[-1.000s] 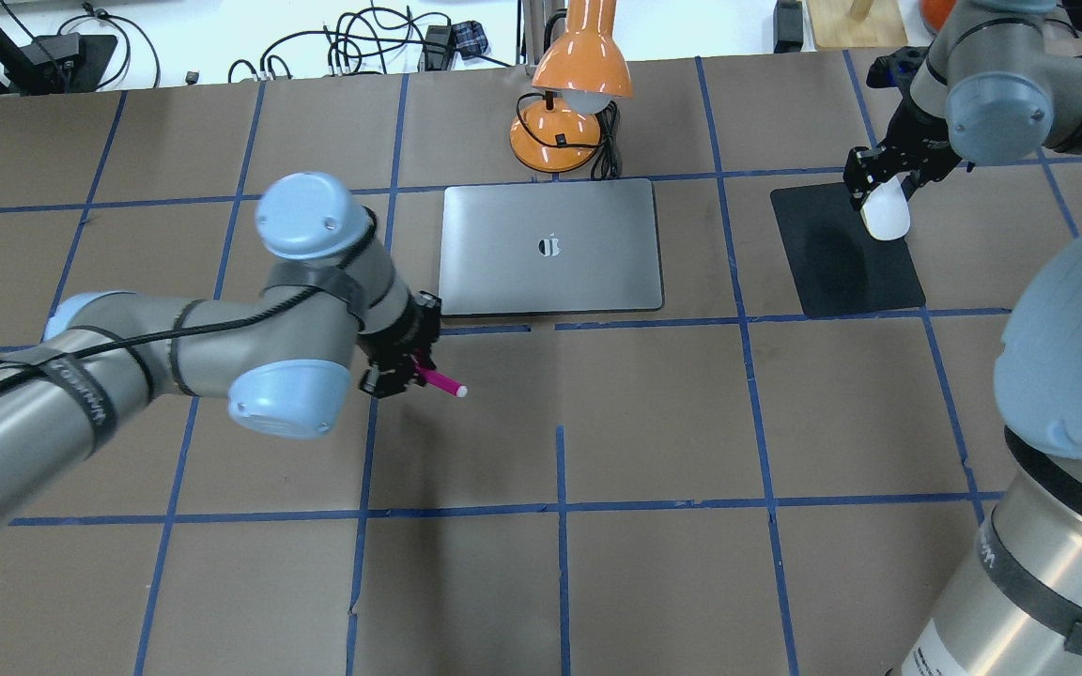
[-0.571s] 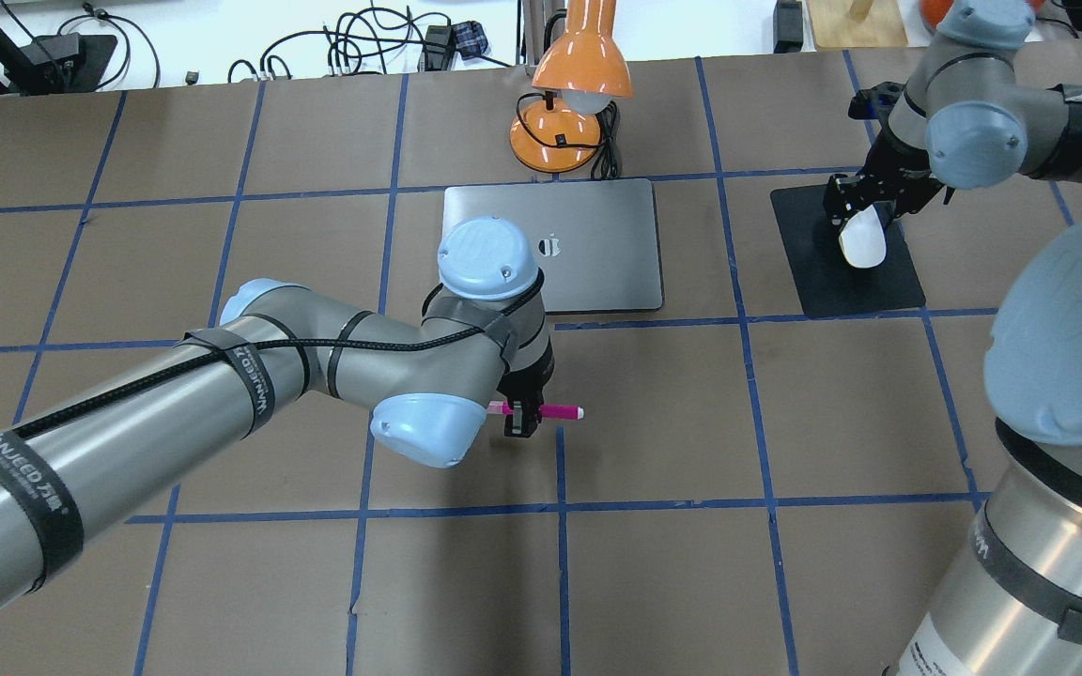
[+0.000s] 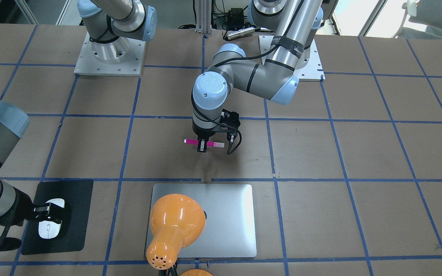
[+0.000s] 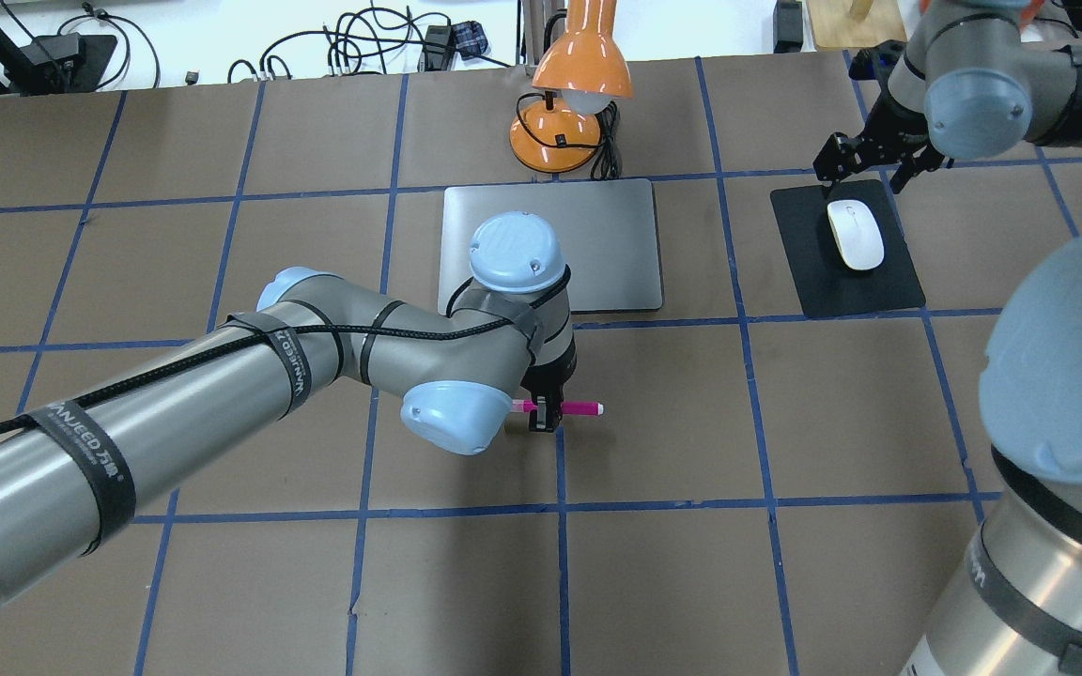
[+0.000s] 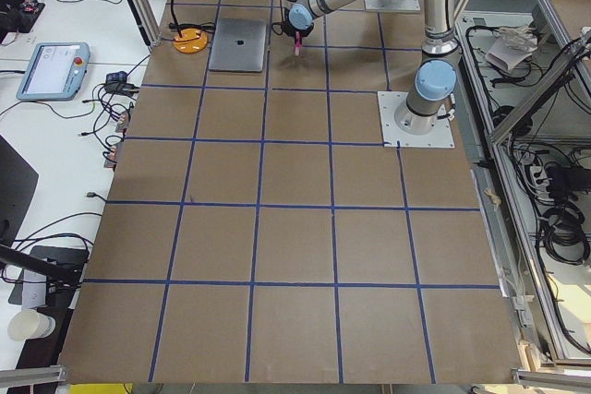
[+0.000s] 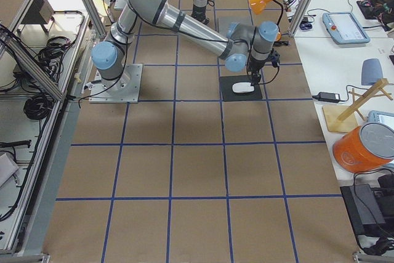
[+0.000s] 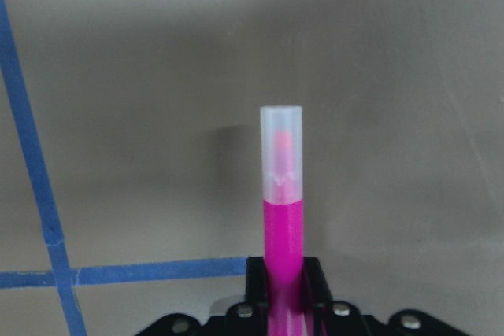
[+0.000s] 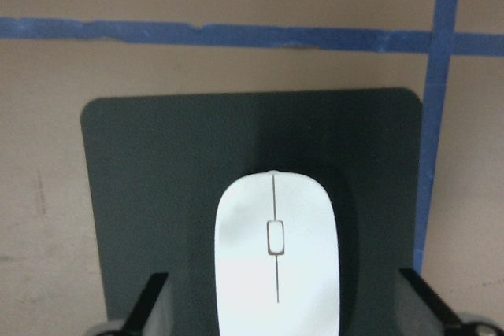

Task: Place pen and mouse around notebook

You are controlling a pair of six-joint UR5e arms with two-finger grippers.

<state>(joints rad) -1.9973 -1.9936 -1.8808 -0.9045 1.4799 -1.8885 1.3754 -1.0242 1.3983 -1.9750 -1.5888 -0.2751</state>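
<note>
The magenta pen (image 4: 580,408) lies level in my left gripper (image 4: 541,415), which is shut on its middle, low over the table in front of the silver notebook (image 4: 609,246). The left wrist view shows the pen (image 7: 282,218) pointing away with its pale cap at the far end; I cannot tell if it touches the table. The white mouse (image 4: 856,235) rests on the black mat (image 4: 818,277), right of the notebook. My right gripper (image 4: 868,171) is open above the mouse (image 8: 276,257), with one finger (image 8: 150,304) on each side.
An orange desk lamp (image 4: 579,75) stands just behind the notebook, and in the front-facing view its shade (image 3: 175,222) covers part of the lid. Cables lie beyond the table's far edge. Brown paper with blue tape lines covers the table (image 4: 785,422).
My left arm carried the pen rightward to a spot in front of the notebook. My right gripper set the mouse on the mat, opened and rose above it.
</note>
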